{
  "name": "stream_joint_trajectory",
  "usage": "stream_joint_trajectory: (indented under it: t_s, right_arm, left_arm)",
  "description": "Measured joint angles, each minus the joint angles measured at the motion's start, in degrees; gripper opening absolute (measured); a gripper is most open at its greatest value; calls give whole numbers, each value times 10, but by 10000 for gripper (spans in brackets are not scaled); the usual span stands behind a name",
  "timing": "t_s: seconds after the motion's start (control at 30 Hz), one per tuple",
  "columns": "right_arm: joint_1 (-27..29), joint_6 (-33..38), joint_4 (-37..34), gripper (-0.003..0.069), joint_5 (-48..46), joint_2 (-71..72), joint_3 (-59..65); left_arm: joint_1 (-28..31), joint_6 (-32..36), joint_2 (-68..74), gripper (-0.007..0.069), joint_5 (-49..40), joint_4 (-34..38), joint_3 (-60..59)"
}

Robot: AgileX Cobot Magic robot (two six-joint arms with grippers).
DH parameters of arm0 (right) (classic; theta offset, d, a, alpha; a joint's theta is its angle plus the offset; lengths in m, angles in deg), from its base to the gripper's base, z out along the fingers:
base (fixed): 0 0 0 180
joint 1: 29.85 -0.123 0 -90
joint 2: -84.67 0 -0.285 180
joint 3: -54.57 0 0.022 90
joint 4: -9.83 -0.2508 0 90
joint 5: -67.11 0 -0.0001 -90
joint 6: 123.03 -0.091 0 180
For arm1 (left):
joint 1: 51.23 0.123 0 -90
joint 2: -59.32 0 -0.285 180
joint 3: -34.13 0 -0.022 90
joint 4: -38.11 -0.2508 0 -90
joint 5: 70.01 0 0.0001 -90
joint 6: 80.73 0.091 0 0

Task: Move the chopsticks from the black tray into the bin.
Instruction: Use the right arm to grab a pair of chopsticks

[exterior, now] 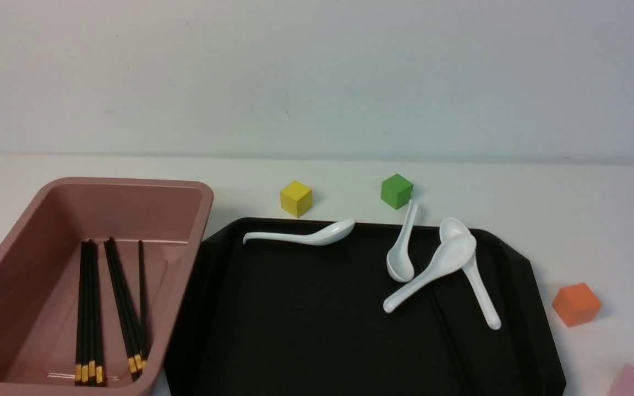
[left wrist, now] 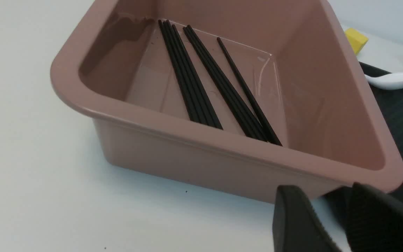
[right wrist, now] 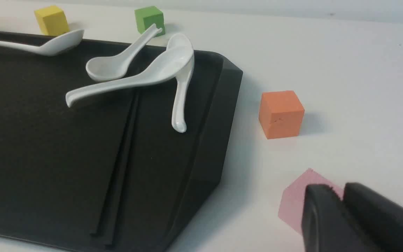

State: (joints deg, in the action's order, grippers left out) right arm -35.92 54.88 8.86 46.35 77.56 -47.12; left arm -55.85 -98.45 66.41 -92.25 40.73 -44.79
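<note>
White wall [exterior: 317, 77] behind white table [exterior: 586, 220]. Two chopsticks [right wrist: 115, 182] in black tray [exterior: 306, 330], long axis 11-to-5 o'clock, far ends under spoons [exterior: 432, 272]. Your right gripper [right wrist: 338, 189], narrowly parted, empty, is nearer; sticks probably towards its 10 o'clock. Left gripper [left wrist: 325, 189]: wider gap, empty.

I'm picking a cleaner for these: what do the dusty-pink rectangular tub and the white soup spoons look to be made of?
Dusty-pink rectangular tub: probably smooth semi-gloss plastic, going by its moulded rounded rim and soft highlights.
White soup spoons: glossy, likely glazed ceramic, given bright reflections, though melamine could look alike.
</note>
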Motion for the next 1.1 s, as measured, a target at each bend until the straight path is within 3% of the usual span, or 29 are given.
stream_joint_trajectory:
  t_s: [1.1]
  right_arm:
    - [0,0,0,145,-1,0,0]
  left_arm:
    - [0,0,0,238,0,0,0]
